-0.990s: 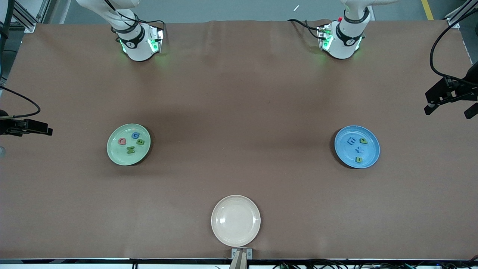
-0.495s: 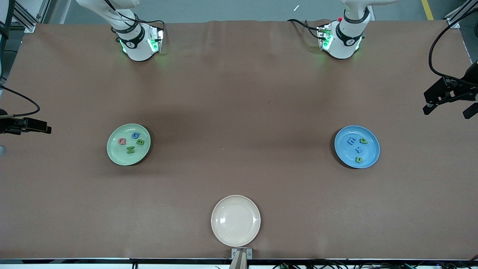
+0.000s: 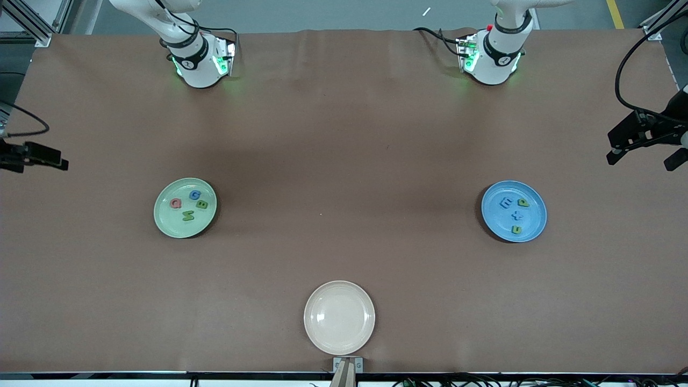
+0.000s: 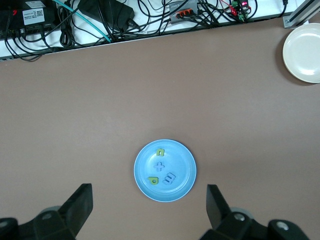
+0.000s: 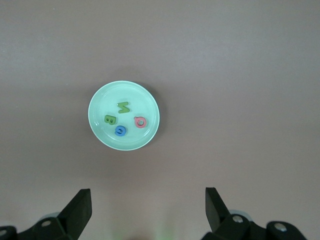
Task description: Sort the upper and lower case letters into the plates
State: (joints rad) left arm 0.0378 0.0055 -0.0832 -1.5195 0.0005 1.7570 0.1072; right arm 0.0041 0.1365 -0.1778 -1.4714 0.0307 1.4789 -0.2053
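Observation:
The light green plate point(image 3: 171, 220) lies toward the right arm's end of the table and holds several foam letters: a pink one point(image 3: 175, 203), a blue one point(image 3: 195, 195) and two green ones. The blue plate point(image 3: 532, 220) lies toward the left arm's end with several letters, blue point(image 3: 506, 202) and green point(image 3: 523, 202). My left gripper point(image 3: 645, 156) hangs open and empty high over the table's edge by the blue plate point(image 4: 185, 165). My right gripper point(image 3: 32, 155) hangs open and empty high by the green plate point(image 5: 100, 105). The left gripper point(image 4: 148, 192) and the right gripper point(image 5: 147, 195) hold nothing.
A cream-white plate point(image 3: 339, 317) with nothing on it sits at the table's edge nearest the front camera, midway between the two arms. Cables and power bricks point(image 4: 105, 15) lie off the table past that edge. The brown cloth point(image 3: 344, 161) covers the table.
The right gripper has drifted toward the robots' bases at its end of the table. The left gripper has barely shifted. Plates and letters have not moved.

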